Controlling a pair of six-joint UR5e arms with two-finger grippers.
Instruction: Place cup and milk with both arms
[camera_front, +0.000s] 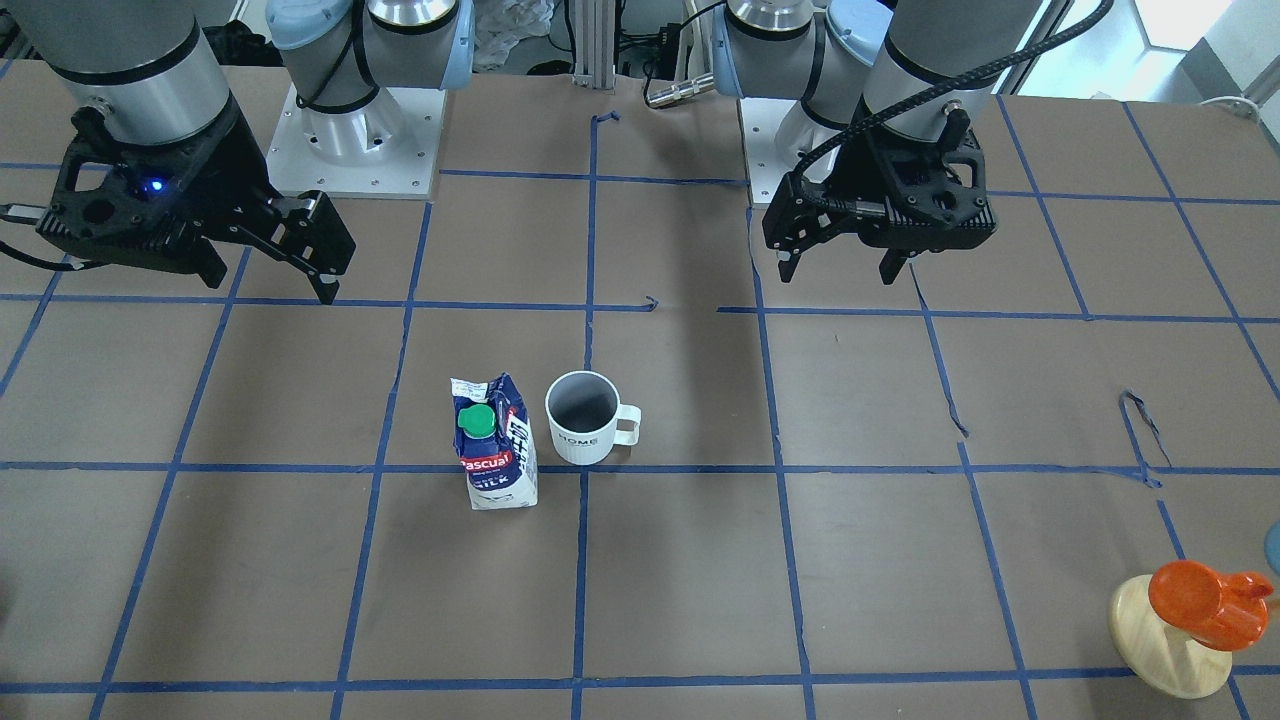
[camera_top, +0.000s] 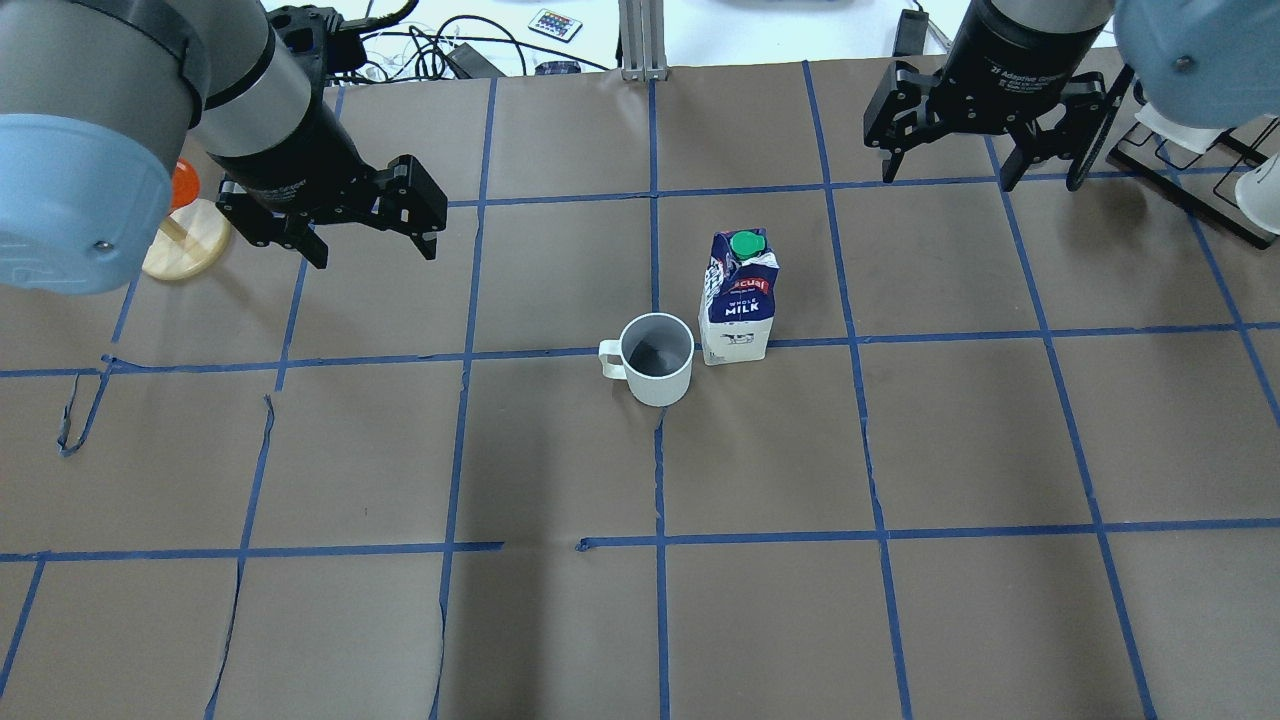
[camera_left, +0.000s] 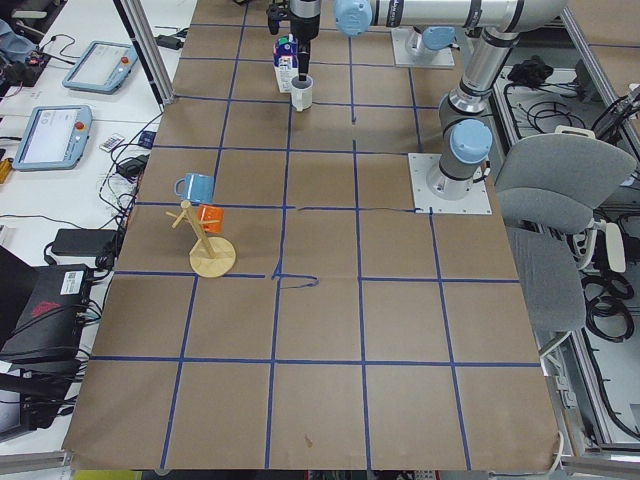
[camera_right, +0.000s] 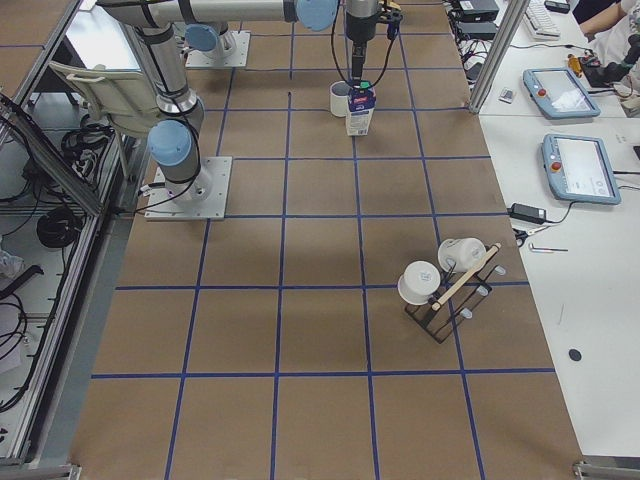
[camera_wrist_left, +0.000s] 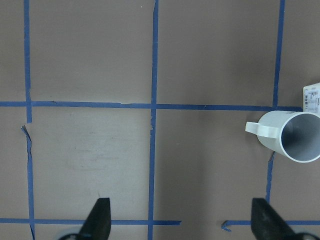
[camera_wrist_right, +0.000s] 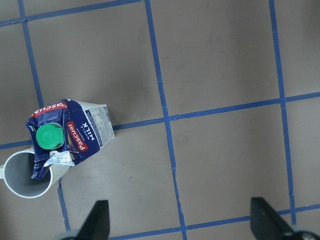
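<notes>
The white cup (camera_front: 585, 420) with a dark inside stands upright near the table's middle, its handle turned away from the milk. The milk (camera_front: 495, 445), a blue and white carton with a green cap, stands upright right beside it. Both also show in the overhead view, cup (camera_top: 657, 358) and milk (camera_top: 740, 300). My left gripper (camera_top: 375, 258) is open and empty, raised above the table well to the cup's side. My right gripper (camera_top: 948, 182) is open and empty, raised beyond the milk's side. The left wrist view shows the cup (camera_wrist_left: 295, 135). The right wrist view shows the milk (camera_wrist_right: 70, 132).
An orange cup hangs on a pale wooden stand (camera_top: 185, 235) by my left arm, with a blue cup (camera_left: 195, 187) on it too. A black rack with white mugs (camera_right: 450, 285) stands on my right side. Blue tape lines grid the brown table (camera_front: 690, 580).
</notes>
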